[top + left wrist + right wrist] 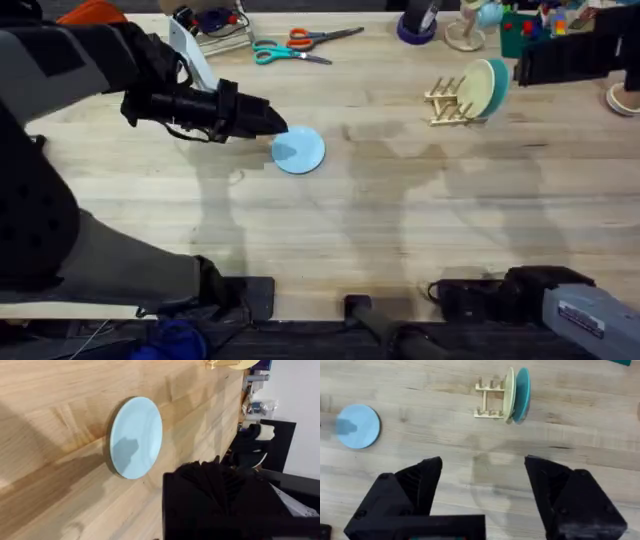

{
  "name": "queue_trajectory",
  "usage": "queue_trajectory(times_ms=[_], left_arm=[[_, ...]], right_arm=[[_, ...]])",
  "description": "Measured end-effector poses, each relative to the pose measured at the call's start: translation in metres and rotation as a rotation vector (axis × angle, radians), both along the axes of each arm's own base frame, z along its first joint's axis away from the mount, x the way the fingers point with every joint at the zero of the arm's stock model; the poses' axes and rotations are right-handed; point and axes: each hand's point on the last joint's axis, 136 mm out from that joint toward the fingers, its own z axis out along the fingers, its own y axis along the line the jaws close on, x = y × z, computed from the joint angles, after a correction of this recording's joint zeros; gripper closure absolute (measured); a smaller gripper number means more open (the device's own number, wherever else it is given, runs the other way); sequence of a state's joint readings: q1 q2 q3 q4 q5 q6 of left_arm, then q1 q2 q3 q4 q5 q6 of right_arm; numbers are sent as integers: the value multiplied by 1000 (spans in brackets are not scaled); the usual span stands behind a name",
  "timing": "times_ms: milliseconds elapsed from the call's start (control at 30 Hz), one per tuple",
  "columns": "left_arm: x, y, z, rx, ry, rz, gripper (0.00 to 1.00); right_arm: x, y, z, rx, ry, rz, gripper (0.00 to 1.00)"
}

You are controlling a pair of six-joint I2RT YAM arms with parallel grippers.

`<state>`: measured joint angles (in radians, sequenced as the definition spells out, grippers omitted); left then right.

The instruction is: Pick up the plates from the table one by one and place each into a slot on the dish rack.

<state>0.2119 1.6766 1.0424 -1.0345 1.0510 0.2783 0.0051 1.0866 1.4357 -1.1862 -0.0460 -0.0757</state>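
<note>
A light blue plate [300, 151] lies flat on the table [400, 210], left of centre. My left gripper [272, 122] hovers at the plate's far-left edge and casts a shadow on it; the left wrist view has the same plate [136, 436] just ahead of the black gripper [220, 495]. At the back right, the dish rack [446, 103] holds a cream plate [478, 88] and a teal plate [498, 86] upright side by side. My right gripper [484, 467] is open and holds nothing, just right of the rack [489, 399] and far from the blue plate [358, 426].
Scissors [292, 45] and assorted clutter line the table's far edge. My open right gripper hovers just right of the rack. The right arm [545, 295] is raised at the far right. Bare wood stretches between the blue plate and the rack.
</note>
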Motion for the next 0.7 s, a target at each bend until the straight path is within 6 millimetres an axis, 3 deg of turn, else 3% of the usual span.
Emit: queue_trajectory(times_ms=[433, 700], left_arm=[[8, 6, -10, 44, 10, 26, 960], [12, 8, -42, 39, 91, 26, 960]], right_arm=[[0, 0, 0, 0, 0, 0, 8], [0, 0, 0, 0, 0, 0, 7]])
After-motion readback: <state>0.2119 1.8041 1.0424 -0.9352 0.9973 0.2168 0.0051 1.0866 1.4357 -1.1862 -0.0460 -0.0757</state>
